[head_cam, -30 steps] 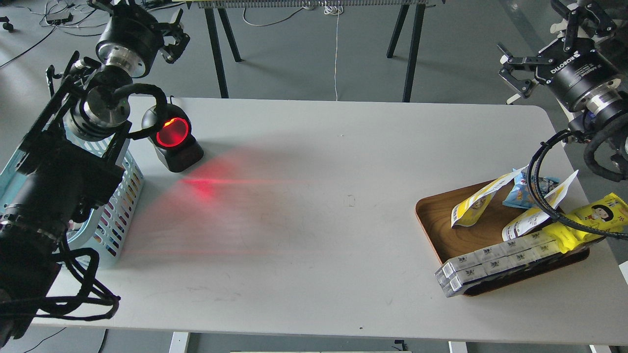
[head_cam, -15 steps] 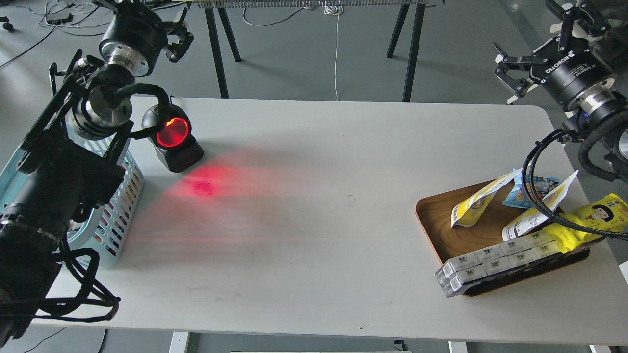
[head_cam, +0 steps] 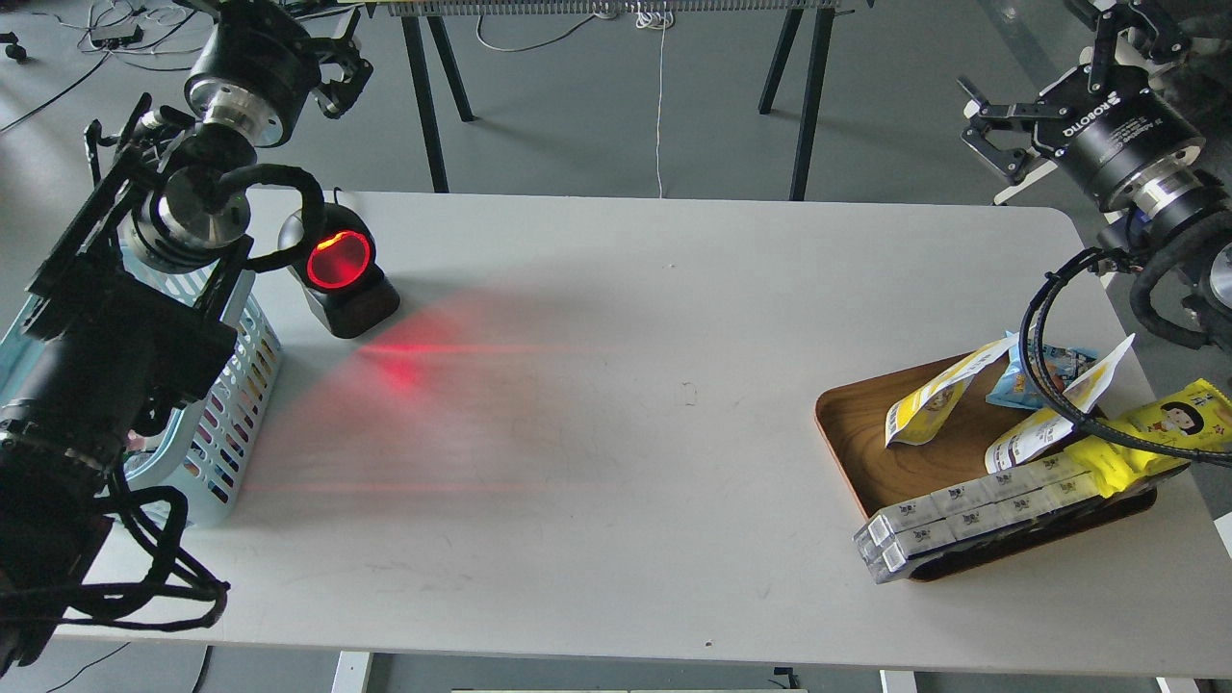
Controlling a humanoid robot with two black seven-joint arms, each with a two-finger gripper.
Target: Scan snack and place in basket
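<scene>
Lighting is even, diffuse and moderately bright. The scanner (head_cam: 339, 274) at upper left emits a red glow, casting a red fan with a bright streak across the counter (head_cam: 626, 433). Shadows are soft. Focus is sharp throughout; edge distortion is slight.

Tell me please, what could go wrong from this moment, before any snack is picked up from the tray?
1. The snack leans among other bags on the wooden tray; the open right gripper might catch the blue bag or another pouch instead.
2. A black cable hangs over the tray and could drag bags during the reach.
3. The left arm covers much of the basket, so the drop could miss.
</scene>
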